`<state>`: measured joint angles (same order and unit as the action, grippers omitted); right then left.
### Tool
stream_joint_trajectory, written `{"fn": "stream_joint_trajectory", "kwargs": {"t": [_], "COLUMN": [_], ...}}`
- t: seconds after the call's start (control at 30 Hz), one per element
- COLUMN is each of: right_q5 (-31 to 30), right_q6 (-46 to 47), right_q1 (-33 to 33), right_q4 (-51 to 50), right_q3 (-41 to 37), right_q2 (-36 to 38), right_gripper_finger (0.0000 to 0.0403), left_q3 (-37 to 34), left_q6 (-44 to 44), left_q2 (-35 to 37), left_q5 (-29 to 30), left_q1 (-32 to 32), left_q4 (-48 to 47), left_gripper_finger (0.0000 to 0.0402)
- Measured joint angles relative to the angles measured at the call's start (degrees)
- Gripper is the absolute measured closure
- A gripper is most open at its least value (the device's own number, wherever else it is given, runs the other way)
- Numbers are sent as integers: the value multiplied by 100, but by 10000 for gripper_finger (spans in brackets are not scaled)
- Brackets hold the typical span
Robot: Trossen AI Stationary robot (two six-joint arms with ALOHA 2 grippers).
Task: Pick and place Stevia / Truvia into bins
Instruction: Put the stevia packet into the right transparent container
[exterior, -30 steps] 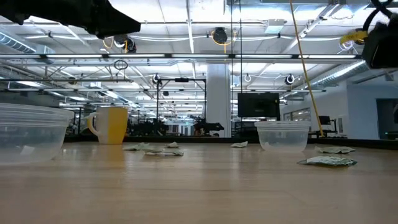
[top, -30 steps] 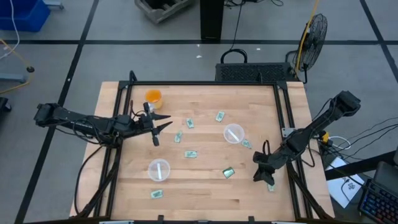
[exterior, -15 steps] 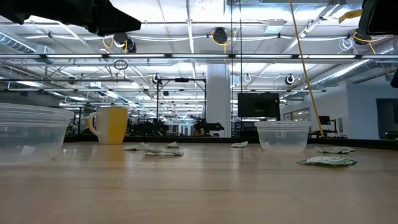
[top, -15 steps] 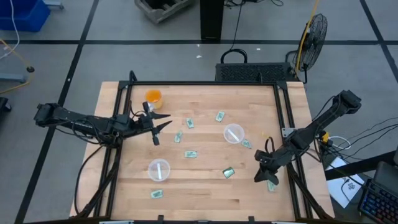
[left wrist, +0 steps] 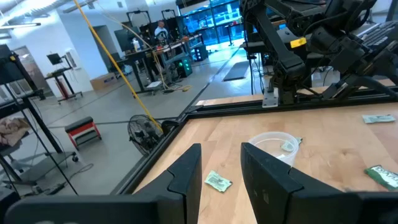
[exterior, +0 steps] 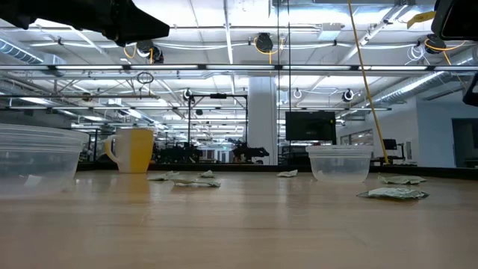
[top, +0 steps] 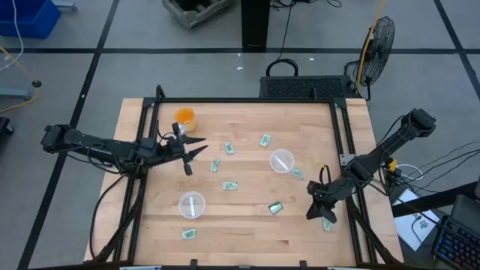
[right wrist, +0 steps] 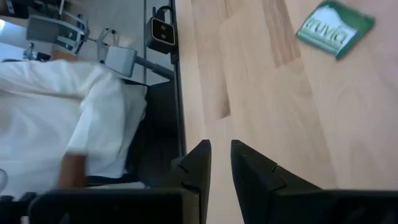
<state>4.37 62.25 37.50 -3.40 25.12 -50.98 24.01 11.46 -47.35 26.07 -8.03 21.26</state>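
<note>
The right gripper [top: 320, 209], released and empty, is hovering low beside a packet [top: 328, 224] at the bench's [top: 247, 232] right edge. The left gripper [top: 196, 150] is waiting, parted. Two bins [top: 282, 160] [top: 191, 204] are standing among roughly eight packets.

Even overhead light, bright wooden table [top: 247, 225], soft short shadows. Low view: ceiling strip lights [exterior: 224, 46] glare, near tabletop blurred. Right wrist view: white sleeve [right wrist: 68, 118] overexposed, soft focus.

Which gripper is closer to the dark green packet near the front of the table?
Right. The right gripper hovers just beside the dark green packet, toward the table's right edge. The left gripper sits farther off, across the table near the orange cup.
</note>
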Motion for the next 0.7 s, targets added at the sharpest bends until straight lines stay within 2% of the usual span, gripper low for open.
{"fn": "stream_joint_trajectory", "kwargs": {"t": [0.2, 0.37, 0.47, 0.6, 0.7], "right_q5": [-191, -1032, -1063, -993, -584], "right_q6": [-245, -650, -632, 199, 1137], "right_q1": [-1, -4, -4, -4, -7], "right_q4": [-315, -302, -355, -772, -1386], "right_q3": [0, 2, 0, 2, 2], "right_q2": [-1, 35, 56, 59, -10], "right_gripper_finger": [348, 348, 348, 348, 348], "left_q3": [0, 0, 0, 0, 0], "left_q6": [2, 11, -4, 15, -2], "left_q2": [0, 0, 0, 0, 0], "left_q5": [0, 0, -2, -2, -2], "left_q1": [0, 0, 1, 0, 2], "left_q4": [0, 0, -2, -2, -1], "left_gripper_finger": [284, 284, 284, 284, 284]}}
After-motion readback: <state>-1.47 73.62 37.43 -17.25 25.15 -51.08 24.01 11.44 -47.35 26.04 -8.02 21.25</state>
